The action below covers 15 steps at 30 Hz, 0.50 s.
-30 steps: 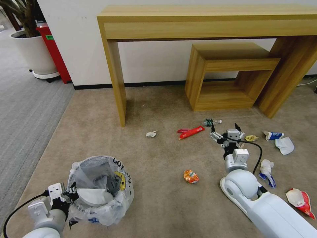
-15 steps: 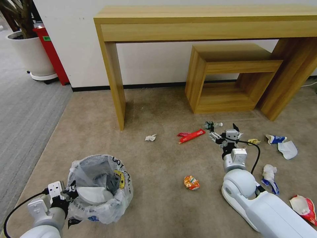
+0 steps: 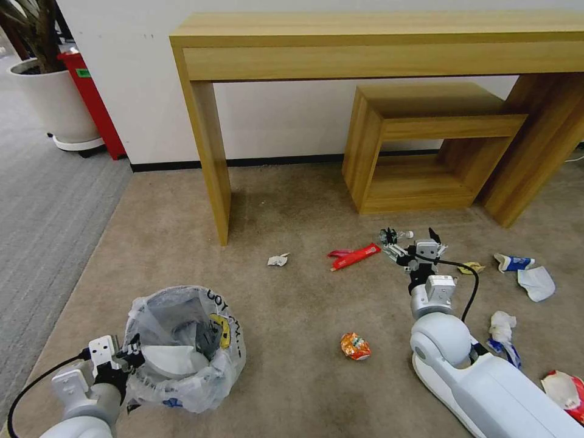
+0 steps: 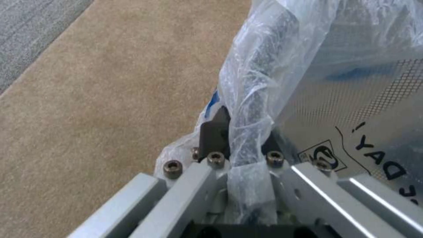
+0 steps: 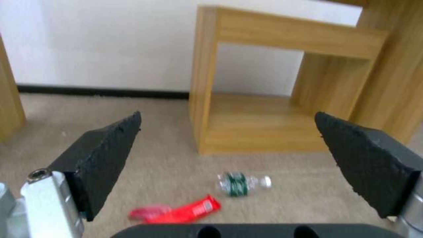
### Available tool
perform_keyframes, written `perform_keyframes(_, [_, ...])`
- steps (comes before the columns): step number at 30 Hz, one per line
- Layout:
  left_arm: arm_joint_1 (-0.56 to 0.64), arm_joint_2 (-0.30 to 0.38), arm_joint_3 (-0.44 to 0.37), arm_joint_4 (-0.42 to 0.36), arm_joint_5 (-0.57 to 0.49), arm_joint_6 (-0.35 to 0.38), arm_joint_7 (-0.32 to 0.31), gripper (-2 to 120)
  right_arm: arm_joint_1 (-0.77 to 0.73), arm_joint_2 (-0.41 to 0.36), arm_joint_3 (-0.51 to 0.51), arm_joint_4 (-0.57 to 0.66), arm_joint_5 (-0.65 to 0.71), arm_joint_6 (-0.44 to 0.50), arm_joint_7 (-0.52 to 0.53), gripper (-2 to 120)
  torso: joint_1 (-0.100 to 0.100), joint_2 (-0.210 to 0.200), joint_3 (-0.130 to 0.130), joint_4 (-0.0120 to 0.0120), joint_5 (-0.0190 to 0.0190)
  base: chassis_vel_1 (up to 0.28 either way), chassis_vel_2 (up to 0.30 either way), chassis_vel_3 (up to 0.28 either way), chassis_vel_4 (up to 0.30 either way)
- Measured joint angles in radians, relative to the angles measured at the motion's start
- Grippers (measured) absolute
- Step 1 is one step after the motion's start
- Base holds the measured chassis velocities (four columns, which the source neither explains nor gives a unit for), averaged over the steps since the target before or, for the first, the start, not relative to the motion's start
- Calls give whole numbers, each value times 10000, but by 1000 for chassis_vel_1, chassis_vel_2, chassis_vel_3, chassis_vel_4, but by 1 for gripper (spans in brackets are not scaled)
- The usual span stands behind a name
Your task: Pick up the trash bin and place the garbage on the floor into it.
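**Plastic-lined bin gripped, litter spread on carpet**

Crinkly bag of the trash bin point(image 3: 182, 347) pinched tight at the rim by the left gripper point(image 3: 125, 358), low on the beige floor point(image 3: 292, 304); white slipper point(image 3: 173, 360) and a yellow scrap inside. Right gripper point(image 3: 412, 238) spread wide above a green-labelled bottle point(image 3: 389, 235) and red wrapper point(image 3: 353, 257). Compared with a second ago: whole view shifted, bottle now nearer the open fingers.
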Motion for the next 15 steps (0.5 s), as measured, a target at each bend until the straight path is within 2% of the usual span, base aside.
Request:
perform_keyframes(1, [0, 0, 0, 0, 0, 0, 0, 1, 0, 0, 0, 0, 0, 0, 0, 100, 0, 0, 0, 0, 0, 0, 0, 0, 0])
perform_keyframes(4, [-29, 43, 31, 98, 29, -54, 3, 1, -412, -785, 284, 420, 746, -709, 60, 100, 0, 0, 0, 0, 0, 0, 0, 0, 0])
perform_keyframes(5, [-29, 43, 31, 98, 29, -54, 3, 1, -412, -785, 284, 420, 746, -709, 60, 100, 0, 0, 0, 0, 0, 0, 0, 0, 0])
perform_keyframes(8, [-127, 43, 99, 218, 48, -114, 19, 1, -1082, -1751, 827, 794, 1486, -1146, -169, 100, 0, 0, -1, -1, 0, 0, 0, 0, 0])
perform_keyframes(9, [-127, 43, 99, 218, 48, -114, 19, 1, -1082, -1751, 827, 794, 1486, -1146, -169, 100, 0, 0, -1, -1, 0, 0, 0, 0, 0])
perform_keyframes(11, [-209, 44, 176, 330, 62, -156, 46, 1, -1773, -2394, 1275, 1013, 1989, -1107, -637, 100, 0, 0, -1, -3, -1, 0, 0, 0, 0])
perform_keyframes(12, [-209, 44, 176, 330, 62, -156, 46, 1, -1773, -2394, 1275, 1013, 1989, -1107, -637, 100, 0, 0, -1, -3, -1, 0, 0, 0, 0])
perform_keyframes(15, [-363, 49, 250, 454, 66, -179, 53, 1, -2363, -2931, 1489, 1020, 1935, -394, -1244, 100, 0, 0, -1, -3, 2, 0, 0, 0, 0])
